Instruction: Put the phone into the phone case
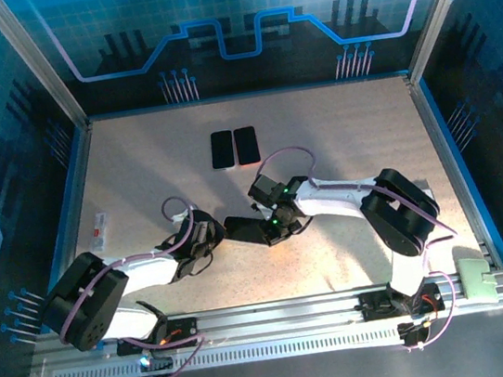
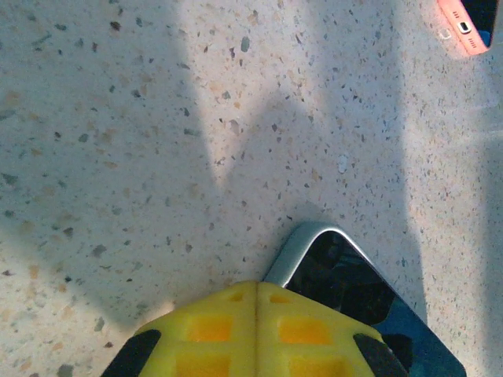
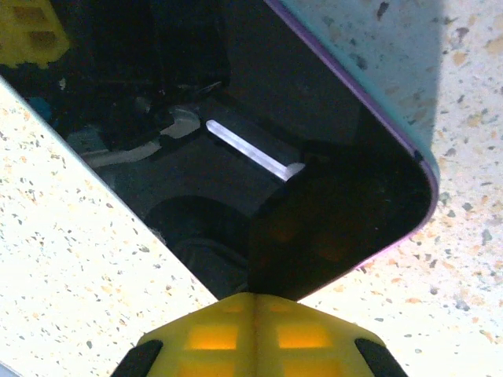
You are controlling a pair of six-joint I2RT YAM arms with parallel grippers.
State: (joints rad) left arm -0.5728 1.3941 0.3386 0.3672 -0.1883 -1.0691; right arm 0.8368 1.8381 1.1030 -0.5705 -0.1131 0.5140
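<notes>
The left claw (image 2: 257,318) is shut tight, with its two yellow fingers pressed together. Right in front of its tip lies one corner of the phone (image 2: 354,294), dark and shiny with a silver edge. The corner slips under the fingers (I cannot tell if they touch it).

The right claw (image 3: 253,326) is shut tight too. Another corner of the phone sits just in front of its tip and also slips under the yellow fingers. Nothing is pinched between the fingers of either claw.

From above, the phone lies flat on the speckled table (image 1: 338,139), between the two claws. The left claw is at its left end and the right claw is at its right end.

The pink case (image 1: 246,145) is well past both claws, toward the back of the table. Just beside it, on its left, lies a black flat thing (image 1: 222,149). In the left claw's own view, a corner of the pink case peeks in far ahead and off to the right.
</notes>
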